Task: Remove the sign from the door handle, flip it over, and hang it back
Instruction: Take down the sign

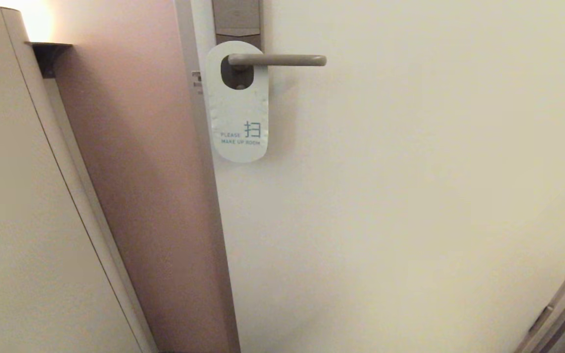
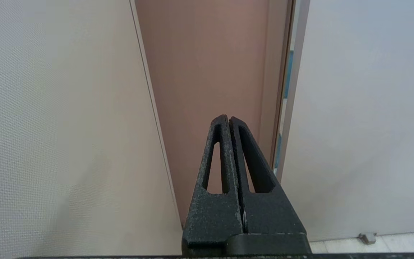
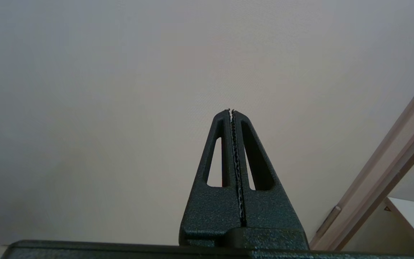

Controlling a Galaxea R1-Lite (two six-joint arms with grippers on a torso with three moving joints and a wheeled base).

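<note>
Door w/ sign [image 1: 237, 103] hanging on the door handle [image 1: 277, 60], white "PLEASE MAKE UP ROOM" side facing out. The lever passes thru the oval hole near the sign's top; the card hangs flat vs. the door, below the handle, covering the lower backplate [image 1: 237, 17].

My left gripper [image 2: 228, 118] and right gripper [image 3: 232, 112] are both pressed together, holding nothing, neither visible from the head cam and neither near the handle.

My read: the card is thin, light, prob. a bit bendy and slick. Best hold looks like the free lower edge below the handle, pinched at the side, then slid toward the lever's free end. Too hard a tug could crease it.
</note>
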